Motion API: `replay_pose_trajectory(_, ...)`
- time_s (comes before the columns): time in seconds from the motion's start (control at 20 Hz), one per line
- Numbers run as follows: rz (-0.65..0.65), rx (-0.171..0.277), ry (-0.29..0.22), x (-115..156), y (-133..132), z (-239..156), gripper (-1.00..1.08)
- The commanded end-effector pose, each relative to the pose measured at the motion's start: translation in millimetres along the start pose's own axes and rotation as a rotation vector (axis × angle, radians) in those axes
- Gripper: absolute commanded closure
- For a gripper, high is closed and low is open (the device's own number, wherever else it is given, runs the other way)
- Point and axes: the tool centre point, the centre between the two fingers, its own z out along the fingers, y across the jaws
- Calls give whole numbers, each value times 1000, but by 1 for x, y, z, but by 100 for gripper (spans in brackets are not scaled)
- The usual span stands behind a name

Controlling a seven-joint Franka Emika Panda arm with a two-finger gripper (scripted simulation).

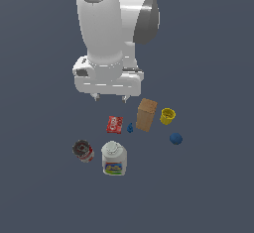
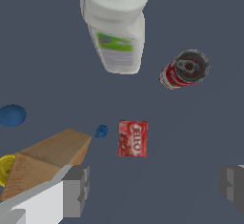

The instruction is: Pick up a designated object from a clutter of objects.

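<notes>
1. Red box [image 1: 114, 124] is the target: flat on the floor, white lettering face-up, in the middle of the clutter.
2. Neighbours in the exterior view: tiny blue piece [image 1: 130, 128] just beside it on the exterior view's right, brown box [image 1: 146, 114] beyond that, then yellow cup [image 1: 167, 116] and blue ball [image 1: 175, 138] further right. Red-and-white can [image 1: 83, 150] and white bottle [image 1: 114, 159] sit nearer the camera, apart from it.
3. Gripper [image 1: 110, 97] hangs above the clutter, fingers spread wide, holding nothing. Both fingertips are visible in the wrist view with a broad gap between them.
4. Key relation: in the wrist view the red box [image 2: 132, 138] sits inside the finger gap laterally but offset forward of the fingertip line, not yet centred under the gripper [image 2: 157, 182].
5. Box is only slightly longer than wide; its long axis runs roughly across the finger-closing line, so closing would take it across the shorter dimension.
6. Judgement: needs a short lateral shift toward the box, then a straight descent.
7. Risk: one finger [image 2: 76, 189] is close to the brown box [image 2: 47, 163] and the tiny blue piece [image 2: 101, 131]; either could get clipped on the way down.
</notes>
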Motion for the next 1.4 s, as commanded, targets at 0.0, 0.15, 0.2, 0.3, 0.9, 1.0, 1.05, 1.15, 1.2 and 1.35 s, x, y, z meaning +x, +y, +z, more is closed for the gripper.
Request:
replay_pose_trajectory(0.0,2,3,-2,0,0,22,-92)
replay_pose_trajectory(0.15,6,6,-4,-2,1,52,-92)
replay_pose_trajectory(0.2,8,7,-5,-4,1,63,-92)
replay_pose_trajectory(0.3,12,8,-6,-7,2,84,-92)
replay_pose_trajectory(0.9,32,10,-14,-36,7,180,-92)
replay_pose_trajectory(1.0,35,10,-14,-40,7,188,-92)
replay_pose_trajectory(1.05,35,10,-15,-42,8,192,-92)
replay_pose_trajectory(1.15,37,9,-15,-44,8,198,-92)
replay_pose_trajectory(1.2,38,9,-15,-45,8,200,-92)
replay_pose_trajectory(1.35,38,9,-16,-47,8,203,-92)
